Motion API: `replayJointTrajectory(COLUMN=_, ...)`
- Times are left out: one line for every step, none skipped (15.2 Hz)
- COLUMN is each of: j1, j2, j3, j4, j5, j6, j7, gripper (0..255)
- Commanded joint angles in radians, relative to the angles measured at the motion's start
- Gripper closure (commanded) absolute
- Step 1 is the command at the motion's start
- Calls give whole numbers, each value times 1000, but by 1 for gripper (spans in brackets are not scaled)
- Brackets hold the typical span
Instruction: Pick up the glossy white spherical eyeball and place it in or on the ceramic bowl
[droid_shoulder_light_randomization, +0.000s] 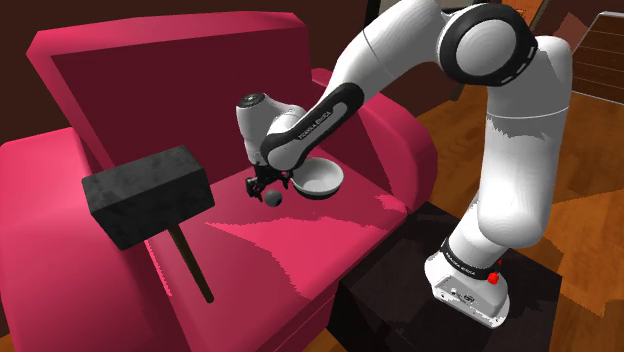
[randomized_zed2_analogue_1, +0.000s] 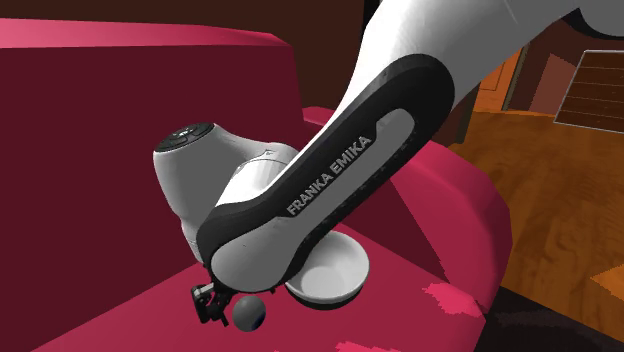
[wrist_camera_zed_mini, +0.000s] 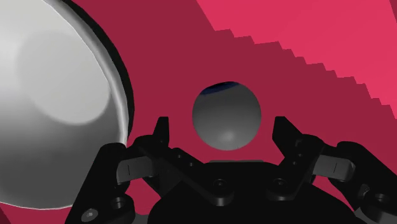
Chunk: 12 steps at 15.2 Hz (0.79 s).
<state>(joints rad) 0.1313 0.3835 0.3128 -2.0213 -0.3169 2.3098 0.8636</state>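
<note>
Jaws spread, grey eyeball (wrist_camera_zed_mini: 226, 118) btwn, untouched; white bowl (wrist_camera_zed_mini: 57, 108) just beside.

Sofa seat (droid_shoulder_light_randomization: 290, 255): bare cushion around the grey eyeball (wrist_camera_zed_mini: 226, 118), passable. Obstacles: white bowl (droid_shoulder_light_randomization: 325, 182) just beside the eyeball; dark hammer (droid_shoulder_light_randomization: 148, 195), well apart; backrest (droid_shoulder_light_randomization: 180, 90) behind both.

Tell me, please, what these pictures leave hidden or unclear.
Bowl: the arm covers part of its rim in the second exterior view; the wrist view's edge cuts it off.
Grey ball: whether it touches the sofa cannot be told.
Gripper: largely behind the arm in the second exterior view.
</note>
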Motion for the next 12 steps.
replayJointTrajectory(j1=2, j2=22, j3=-8, j4=-7, j5=-14, j6=28, j7=8, gripper=0)
replayJointTrajectory(j1=2, j2=22, j3=-8, j4=-7, j5=-14, j6=28, j7=8, gripper=0)
replayJointTrajectory(j1=1, j2=22, j3=-8, j4=-7, j5=-14, j6=28, j7=8, gripper=0)
replayJointTrajectory(j1=1, j2=22, j3=-8, j4=-7, j5=-14, j6=28, j7=8, gripper=0)
replayJointTrajectory(j1=1, j2=22, j3=-8, j4=-7, j5=-14, j6=28, j7=8, gripper=0)
replayJointTrajectory(j1=1, j2=22, j3=-8, j4=-7, j5=-14, j6=28, j7=8, gripper=0)
replayJointTrajectory(j1=1, j2=22, j3=-8, j4=-7, j5=-14, j6=28, j7=8, gripper=0)
replayJointTrajectory(j1=1, j2=22, j3=-7, j4=-7, j5=-14, j6=28, j7=8, gripper=0)
replayJointTrajectory(j1=1, j2=22, j3=-7, j4=-7, j5=-14, j6=28, j7=8, gripper=0)
replayJointTrajectory(j1=1, j2=23, j3=-8, j4=-6, j5=-15, j6=28, j7=9, gripper=255)
replayJointTrajectory(j1=1, j2=23, j3=-8, j4=-8, j5=-16, j6=30, j7=9, gripper=255)
replayJointTrajectory(j1=2, j2=27, j3=-8, j4=-2, j5=-16, j6=27, j7=9, gripper=255)
